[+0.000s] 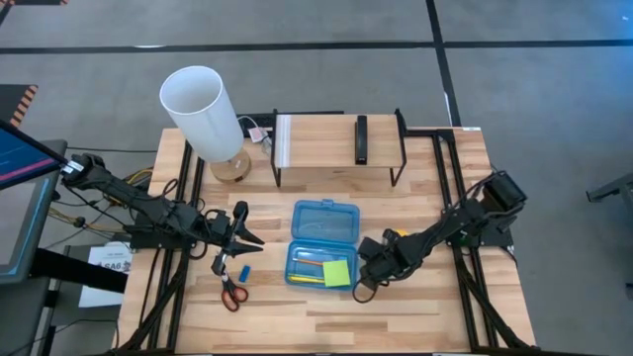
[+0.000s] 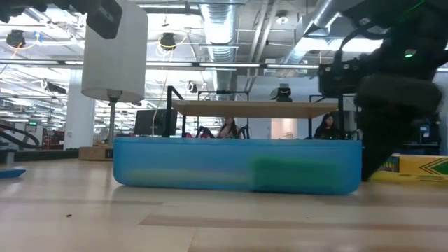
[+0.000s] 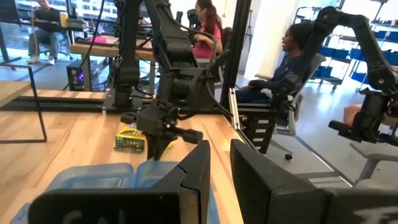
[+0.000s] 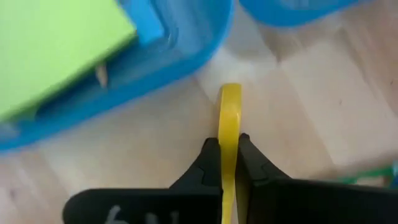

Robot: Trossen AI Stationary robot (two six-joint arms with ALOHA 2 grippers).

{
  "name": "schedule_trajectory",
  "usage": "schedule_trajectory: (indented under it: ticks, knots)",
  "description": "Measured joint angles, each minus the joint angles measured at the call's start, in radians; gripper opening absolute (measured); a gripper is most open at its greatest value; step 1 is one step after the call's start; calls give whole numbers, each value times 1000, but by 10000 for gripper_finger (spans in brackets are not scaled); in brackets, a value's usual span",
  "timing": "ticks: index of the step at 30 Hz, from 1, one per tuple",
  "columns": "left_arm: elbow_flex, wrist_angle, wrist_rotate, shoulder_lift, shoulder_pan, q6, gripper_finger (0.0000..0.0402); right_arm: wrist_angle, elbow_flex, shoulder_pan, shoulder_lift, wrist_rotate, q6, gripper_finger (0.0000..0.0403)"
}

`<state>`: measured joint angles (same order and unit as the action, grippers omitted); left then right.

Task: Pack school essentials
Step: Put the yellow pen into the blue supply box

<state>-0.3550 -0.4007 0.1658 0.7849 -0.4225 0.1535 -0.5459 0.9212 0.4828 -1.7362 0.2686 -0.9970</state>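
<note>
Right gripper [image 4: 229, 163], as we see, pinches the thin edge of a yellow crayon box just outside the blue case [image 1: 322, 244], above the tabletop [image 1: 415, 316]. Left gripper [image 1: 237, 237] waits slightly open over the scissors [image 1: 231, 290].

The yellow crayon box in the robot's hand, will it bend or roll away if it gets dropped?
Probably no bending: the yellow crayon box juts straight past the right hand, so it looks stiff. It is thin, so likely light. Dropped on the smooth wooden table, it would hardly roll, perhaps resting against the blue case beside it. Its narrow sides may slip if the pinch loosens.
</note>
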Motion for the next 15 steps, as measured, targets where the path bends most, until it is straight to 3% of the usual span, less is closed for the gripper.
schedule_trajectory:
  ticks: [15]
  knots:
    - [0, 0, 4, 0, 0, 0, 50, -88, -1, 86, 122, -9, -115, 16]
